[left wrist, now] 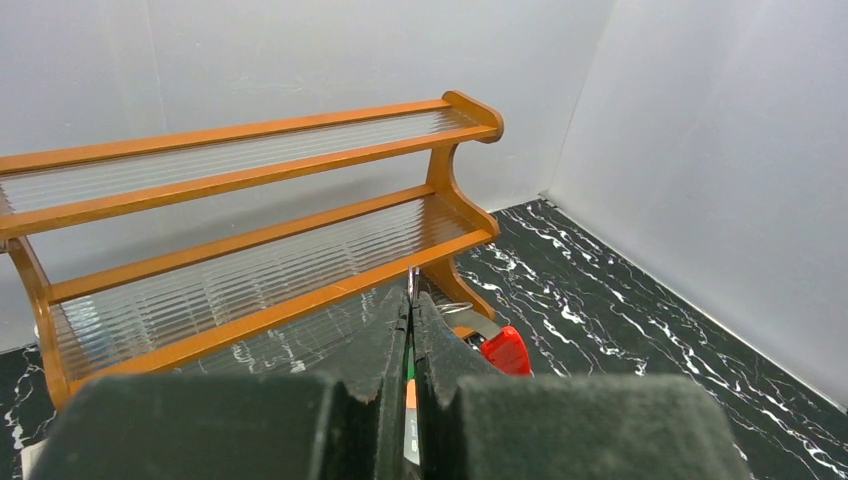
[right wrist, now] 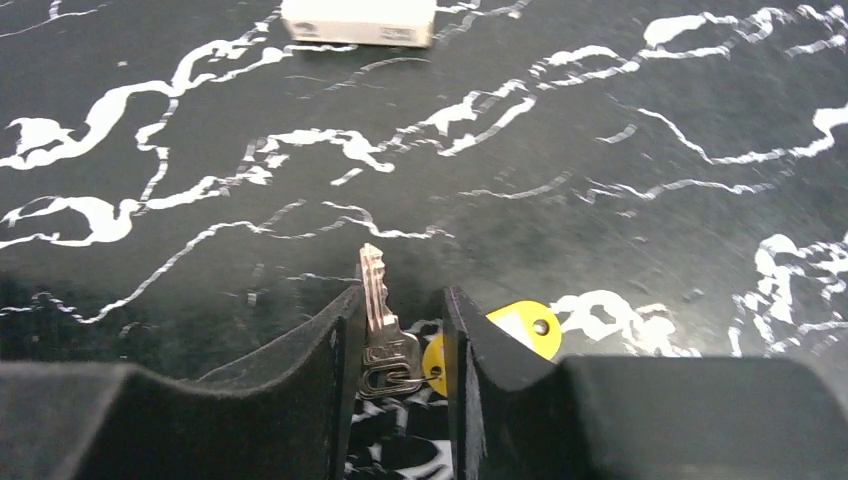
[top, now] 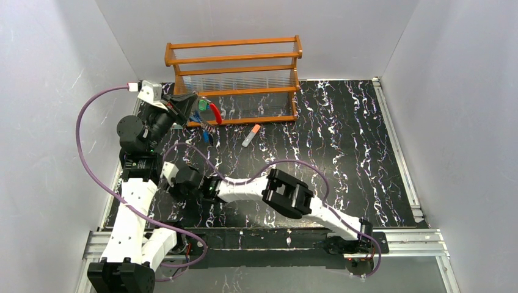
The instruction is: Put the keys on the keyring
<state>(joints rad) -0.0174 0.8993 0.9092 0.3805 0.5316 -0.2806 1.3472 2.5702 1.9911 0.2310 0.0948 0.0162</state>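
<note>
The metal key lies between the right pincer's parted fingers.

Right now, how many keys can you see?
3: a green key and a blue key hanging at the keyring by the left gripper, a metal key inside the right gripper. More may be hidden.

rack: at the back of the surface, left of the middle, by the rear wall
left pincer: at the rack's front left end
keyring: at the left pincer's tip, just before the rack's bottom shelf
keys: under the keyring
stick: on the surface before the rack, right of the keyring
right pincer: low over the surface
key: between the right pincer's fingers
tag: on the surface, beyond the right pincer
</note>
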